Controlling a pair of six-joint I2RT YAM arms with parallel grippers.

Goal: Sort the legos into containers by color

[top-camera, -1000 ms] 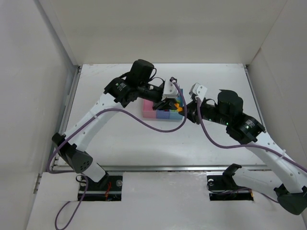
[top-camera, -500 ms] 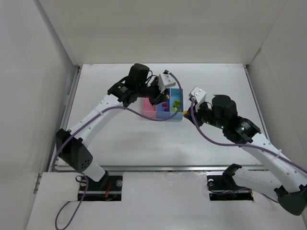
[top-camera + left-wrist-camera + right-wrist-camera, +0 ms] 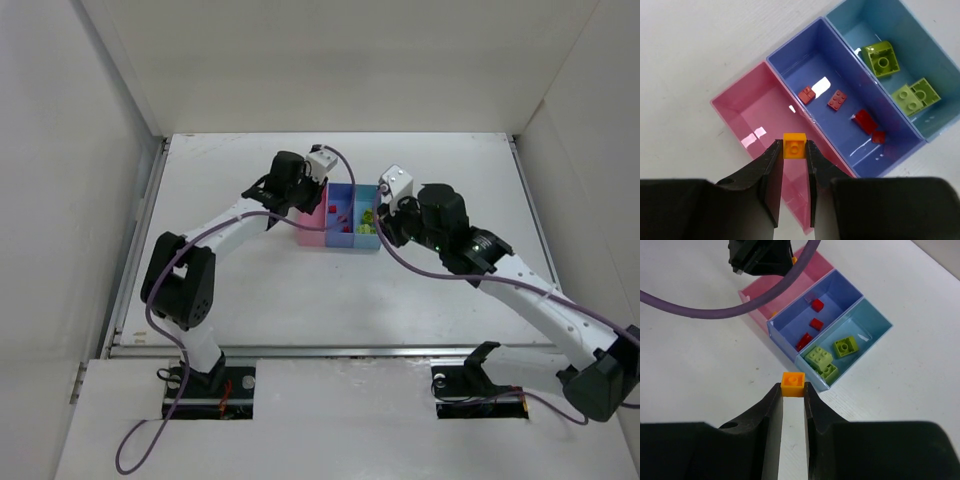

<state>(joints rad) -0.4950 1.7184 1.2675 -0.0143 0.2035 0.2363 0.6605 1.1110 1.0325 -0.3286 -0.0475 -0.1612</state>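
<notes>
Three joined bins stand mid-table: pink bin, medium blue bin holding several red bricks, light blue bin holding three yellow-green bricks. My left gripper is shut on an orange-yellow brick above the pink bin's near part. My right gripper is shut on another orange-yellow brick over the table in front of the light blue bin. In the top view the left gripper is over the pink bin, the right gripper beside the light blue bin.
White walls enclose the table on the left, back and right. The left arm's purple cable crosses the right wrist view above the pink bin.
The left arm has moved left. The left gripper went from the blue bins to over the pink bin; the right gripper drew closer to the light blue bin. The bins' contents became visible.
</notes>
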